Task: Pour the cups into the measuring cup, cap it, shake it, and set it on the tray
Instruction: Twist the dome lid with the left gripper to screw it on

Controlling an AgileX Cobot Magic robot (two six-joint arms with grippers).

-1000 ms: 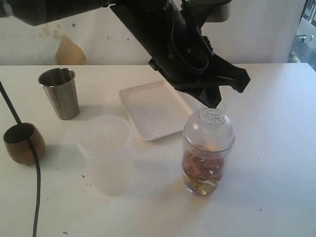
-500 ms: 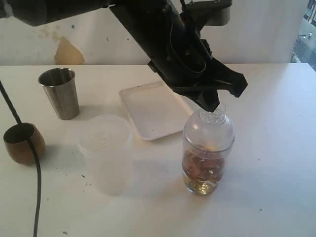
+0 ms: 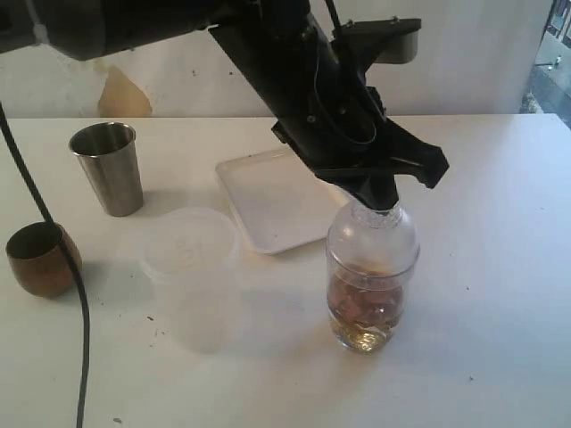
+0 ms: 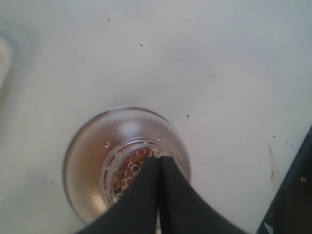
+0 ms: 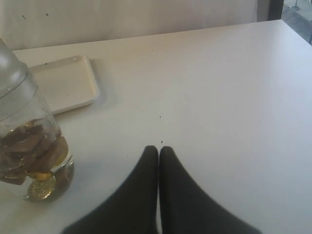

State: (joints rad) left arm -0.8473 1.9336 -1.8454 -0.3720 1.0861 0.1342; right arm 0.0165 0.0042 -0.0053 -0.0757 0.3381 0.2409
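The measuring cup [image 3: 370, 285] stands on the table to the right of centre, holding brown pieces and a little liquid under a clear domed strainer lid. My left gripper [image 3: 382, 201] is shut, its tip pressed down on the lid's perforated top [image 4: 127, 165]. The steel tumbler [image 3: 108, 168] stands upright at the back left, with the brown wooden cup [image 3: 40, 259] nearer, at the left edge. The white tray [image 3: 277, 201] lies behind the measuring cup. My right gripper [image 5: 159, 148] is shut and empty, well above the bare table beside the measuring cup [image 5: 29, 146]; the exterior view does not show it.
A frosted translucent lidded container [image 3: 194, 276] stands left of the measuring cup. A black cable [image 3: 80, 339] runs down the left side past the wooden cup. The left arm spans the upper middle, above the tray [image 5: 68, 83].
My left gripper has come down from just above the lid onto its top, and the lid now sits a little lower on the measuring cup.
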